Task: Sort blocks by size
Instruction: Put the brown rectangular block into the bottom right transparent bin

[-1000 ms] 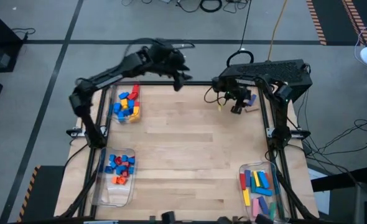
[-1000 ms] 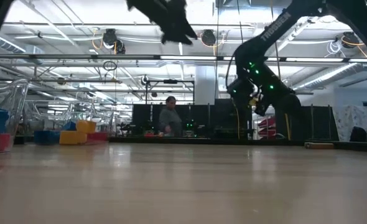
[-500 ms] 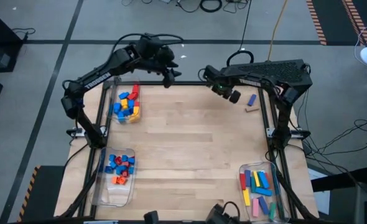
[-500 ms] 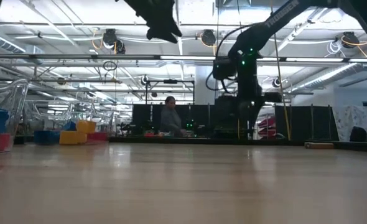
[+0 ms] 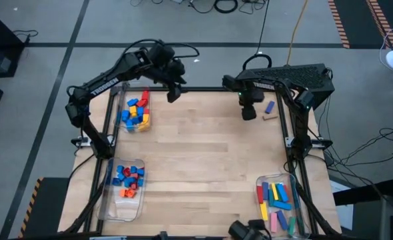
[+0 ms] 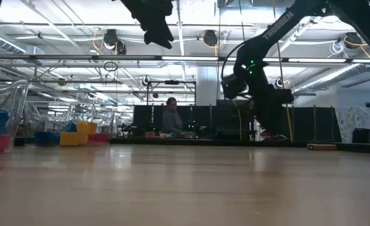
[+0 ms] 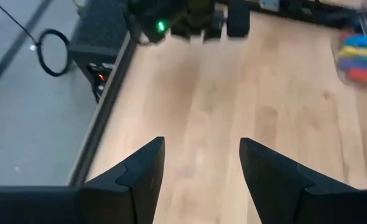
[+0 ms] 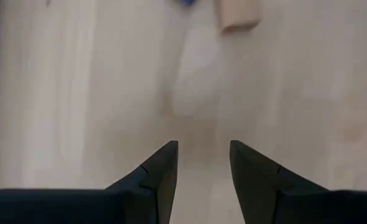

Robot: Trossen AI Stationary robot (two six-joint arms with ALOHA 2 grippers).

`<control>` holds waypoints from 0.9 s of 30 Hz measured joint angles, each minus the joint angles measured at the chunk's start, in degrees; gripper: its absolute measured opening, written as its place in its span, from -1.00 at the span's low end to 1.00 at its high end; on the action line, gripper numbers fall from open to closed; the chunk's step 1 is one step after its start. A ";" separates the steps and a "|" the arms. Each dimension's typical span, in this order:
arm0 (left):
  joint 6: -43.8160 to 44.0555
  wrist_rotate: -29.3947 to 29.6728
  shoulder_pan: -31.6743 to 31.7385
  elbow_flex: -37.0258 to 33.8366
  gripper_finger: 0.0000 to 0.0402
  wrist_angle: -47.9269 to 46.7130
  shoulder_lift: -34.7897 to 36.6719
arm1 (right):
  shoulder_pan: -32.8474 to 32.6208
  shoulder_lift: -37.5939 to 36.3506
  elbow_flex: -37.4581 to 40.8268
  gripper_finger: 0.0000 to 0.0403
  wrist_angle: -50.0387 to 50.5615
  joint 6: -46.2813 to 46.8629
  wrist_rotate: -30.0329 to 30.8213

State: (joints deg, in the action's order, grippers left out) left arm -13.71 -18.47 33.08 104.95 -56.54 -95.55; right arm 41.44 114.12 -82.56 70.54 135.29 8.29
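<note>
Sorted blocks lie in three clear bins: blue, yellow and red ones at the far left (image 5: 135, 111), blue, red and orange ones at the near left (image 5: 127, 181), long bars at the near right (image 5: 276, 199). One blue block (image 5: 270, 107) lies flat on the table at the far right; only its edge (image 8: 185, 2) shows in the right wrist view. My right gripper (image 5: 248, 112) hangs just left of it, pointing down, open (image 8: 203, 149), with nothing between the fingers. My left gripper (image 5: 173, 93) hovers high over the far edge, open (image 7: 202, 146), with nothing in it.
A small tan wooden piece (image 5: 270, 118) lies just near of the blue block, and shows in the right wrist view (image 8: 236, 15). Bare wood (image 5: 203, 160) fills the middle of the table between the bins. Beyond the far edge a person (image 6: 170, 119) stands in the room.
My left gripper has drifted toward the table's left along the far edge and tipped further down. My right gripper has rolled about its own axis, swinging a little toward the far left and back beside the blue block. The block has stayed where it lay.
</note>
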 joint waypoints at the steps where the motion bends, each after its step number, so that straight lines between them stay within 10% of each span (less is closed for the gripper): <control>1: -0.78 -0.20 -0.06 0.00 0.04 -1.00 0.00 | -0.02 -0.02 0.00 -0.35 1.66 0.47 -0.06; 21: -3.32 -0.99 0.33 0.00 0.03 -4.49 0.02 | 1.38 -4.41 8.73 -0.38 0.07 -2.45 4.42; 27: -3.33 -1.02 0.33 0.00 0.03 -3.69 0.02 | 5.63 -6.50 8.72 -0.48 -18.17 -24.75 6.81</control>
State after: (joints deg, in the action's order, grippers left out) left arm -17.04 -19.49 33.41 104.95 -60.23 -95.53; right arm 47.07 107.63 -73.84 52.38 110.53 15.10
